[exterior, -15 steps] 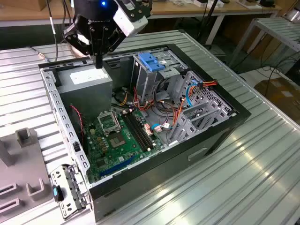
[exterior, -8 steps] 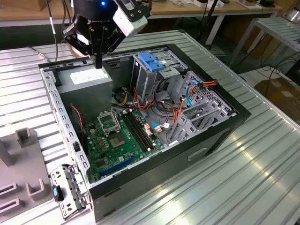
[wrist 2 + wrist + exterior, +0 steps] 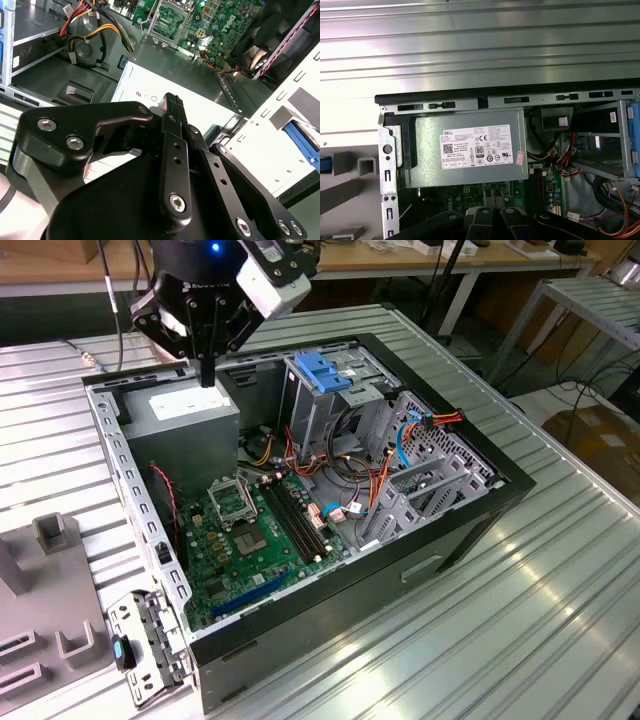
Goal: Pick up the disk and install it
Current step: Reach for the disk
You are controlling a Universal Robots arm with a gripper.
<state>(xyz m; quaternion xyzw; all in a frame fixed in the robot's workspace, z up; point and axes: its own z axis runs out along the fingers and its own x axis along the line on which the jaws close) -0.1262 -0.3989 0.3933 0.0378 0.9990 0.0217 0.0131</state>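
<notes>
My gripper hangs just above the grey power-supply box at the back corner of the open computer case. Its black fingers meet in one narrow tip, shut, with nothing between them. In the second wrist view the gripper points at the box's white label. I cannot make out the disk as a whole. A strip of bright blue plastic shows just outside the case's pale perforated side rail; whether it belongs to the disk I cannot tell.
A tall metal cage with a blue handle stands past the power supply. The green motherboard lies on the case floor among red and orange cables. Grey fixture blocks and a silvery bracket with a blue tab sit at the exterior view's left.
</notes>
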